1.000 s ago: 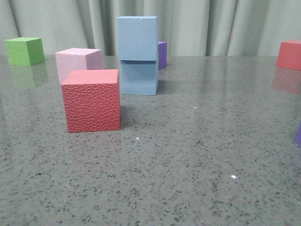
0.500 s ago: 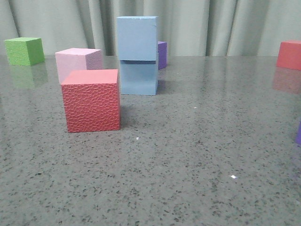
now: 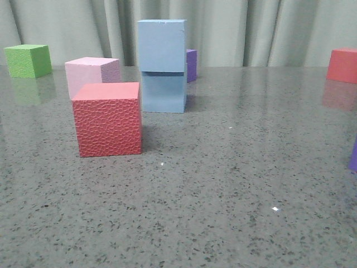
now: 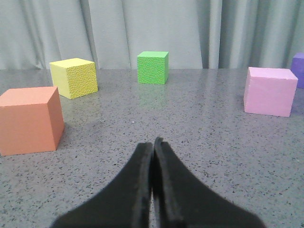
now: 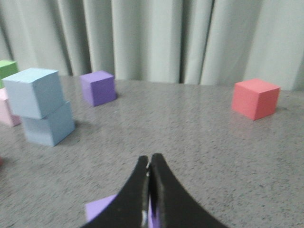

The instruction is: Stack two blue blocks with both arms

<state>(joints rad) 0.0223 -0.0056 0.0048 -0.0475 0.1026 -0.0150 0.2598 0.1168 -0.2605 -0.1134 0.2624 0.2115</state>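
Two pale blue blocks stand stacked at the middle back of the table: the upper block point(image 3: 162, 46) rests on the lower block point(image 3: 163, 92), turned slightly. The stack also shows in the right wrist view, upper block point(image 5: 34, 92) on lower block point(image 5: 49, 124). Neither gripper shows in the front view. My left gripper point(image 4: 153, 143) is shut and empty, low over bare table. My right gripper point(image 5: 149, 159) is shut and empty, well away from the stack, above a light purple block point(image 5: 99, 209).
A red textured cube point(image 3: 107, 118) stands front left, a pink cube point(image 3: 91, 75) and a green cube point(image 3: 28, 60) behind it. A dark purple cube point(image 3: 192, 65) sits behind the stack, a red cube point(image 3: 343, 65) far right. Orange point(image 4: 29, 119) and yellow point(image 4: 74, 77) cubes show in the left wrist view.
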